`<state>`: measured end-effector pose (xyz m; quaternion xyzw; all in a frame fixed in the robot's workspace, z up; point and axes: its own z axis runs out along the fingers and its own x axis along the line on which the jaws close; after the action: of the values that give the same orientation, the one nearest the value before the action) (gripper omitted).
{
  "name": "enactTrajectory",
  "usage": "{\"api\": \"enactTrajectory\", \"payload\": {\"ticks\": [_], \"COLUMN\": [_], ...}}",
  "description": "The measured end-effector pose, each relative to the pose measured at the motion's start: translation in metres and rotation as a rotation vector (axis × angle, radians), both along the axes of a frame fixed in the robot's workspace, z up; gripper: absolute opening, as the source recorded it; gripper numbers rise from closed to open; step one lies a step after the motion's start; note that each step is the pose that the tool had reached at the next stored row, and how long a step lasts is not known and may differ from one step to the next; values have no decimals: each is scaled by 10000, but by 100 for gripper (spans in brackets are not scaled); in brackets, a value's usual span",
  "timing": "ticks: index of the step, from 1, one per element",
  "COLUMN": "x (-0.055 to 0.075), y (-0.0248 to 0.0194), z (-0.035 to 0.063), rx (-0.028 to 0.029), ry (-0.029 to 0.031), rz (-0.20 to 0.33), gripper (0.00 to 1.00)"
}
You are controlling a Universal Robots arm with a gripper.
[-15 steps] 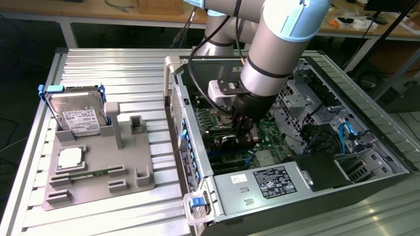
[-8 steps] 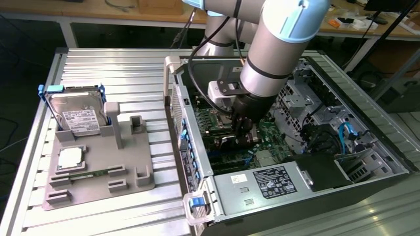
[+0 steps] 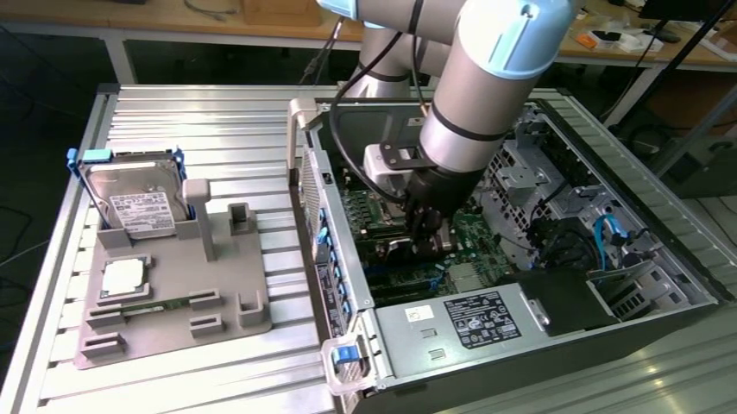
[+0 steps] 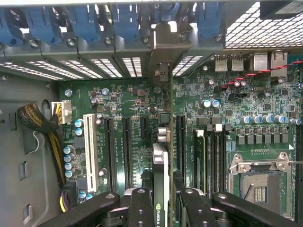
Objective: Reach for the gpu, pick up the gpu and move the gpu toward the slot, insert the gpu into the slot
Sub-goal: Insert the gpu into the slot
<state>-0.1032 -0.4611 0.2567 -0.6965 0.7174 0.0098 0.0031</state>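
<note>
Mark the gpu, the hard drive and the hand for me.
gpu (image 4: 160,175): wrist view, top edge of the card between the fingers.
hard drive (image 3: 136,203): exterior view, its labelled face.
hand (image 4: 163,203): wrist view, midway between the fingertips.

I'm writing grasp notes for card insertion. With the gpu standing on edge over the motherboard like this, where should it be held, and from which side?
By its free upper edge, from straight above, as the gripper does here: its fingers pinch the two flat faces of the gpu. The card is thin and stands edge-on, so probably only the faces offer grip, and its lower edge stays free toward the motherboard.
</note>
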Motion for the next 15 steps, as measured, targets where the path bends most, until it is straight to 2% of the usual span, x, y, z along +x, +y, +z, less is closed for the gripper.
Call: {"api": "enactTrajectory", "payload": {"ticks": [6, 15], "x": [-1, 0], "y": [0, 1], "z": [-9, 26], "rx": [2, 5], "ry": [-1, -3], "rz": [0, 0], "gripper": [27, 27]}}
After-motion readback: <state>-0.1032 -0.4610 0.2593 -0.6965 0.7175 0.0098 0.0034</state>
